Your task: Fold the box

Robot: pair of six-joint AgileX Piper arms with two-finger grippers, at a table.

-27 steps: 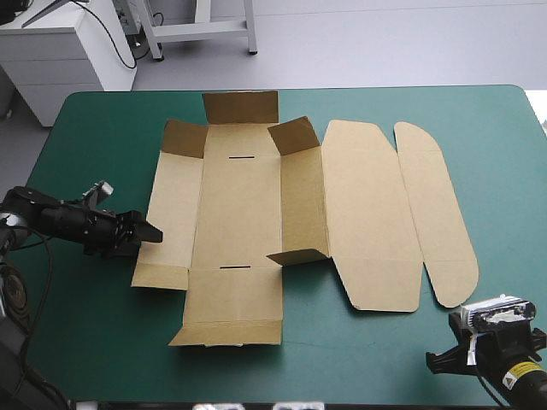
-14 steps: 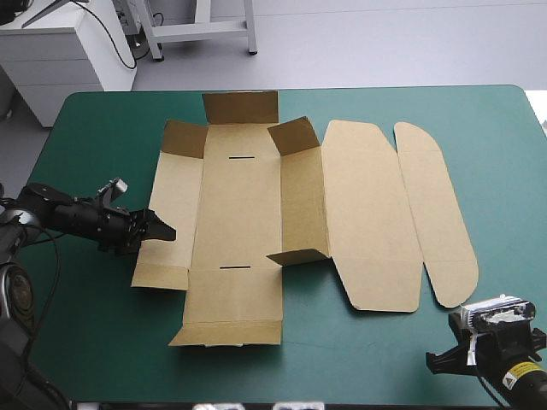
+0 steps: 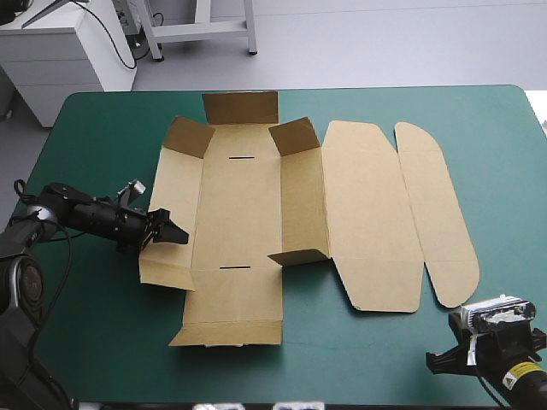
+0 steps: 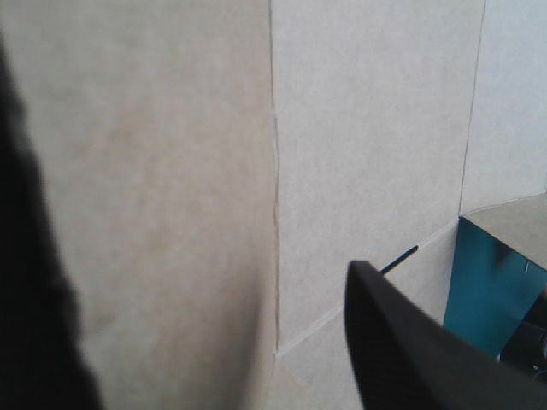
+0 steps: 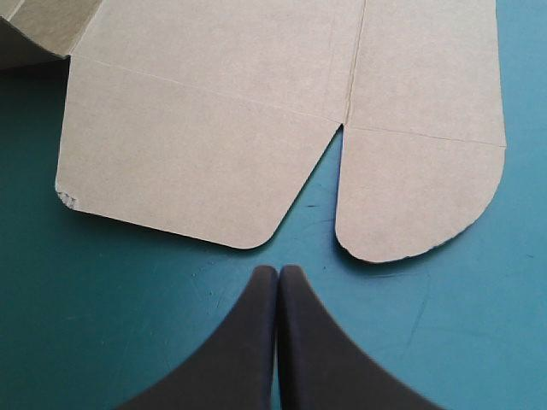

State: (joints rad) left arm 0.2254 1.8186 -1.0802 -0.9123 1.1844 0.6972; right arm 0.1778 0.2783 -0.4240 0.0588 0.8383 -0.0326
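I am watching the left pincer [image 3: 168, 232] working at the left side of the box [image 3: 239, 213], which is lying as a mostly flat brown sheet across the middle of the teal-green counter [image 3: 102, 342]. Since the earlier pictures the pincer has been sliding in from the counter's left, and it is now sitting over the near part of the left wall panel [image 3: 175, 201]. That panel's outer edge has drawn inward and looks to be tilting up off the cover, though not yet standing. In the left wrist view its black fingers [image 4: 402, 342] are standing well apart, gripping nothing, with brown board filling the space ahead of them. I cannot tell whether one finger is reaching under the panel. I am reading this as the left wall starting to rise, an early step. The opposite long wall [image 3: 301, 205] is already partly raised, with small flaps at its ends, while the far flap [image 3: 241, 108] and the near flap [image 3: 231, 307] are tilted up and the two lid panels [image 3: 367, 213] to the right are lying flat. The right pincer [image 5: 278, 275] is waiting near the counter's near right corner, fingers pressed together and empty, just short of the lid panels' rounded near corners.
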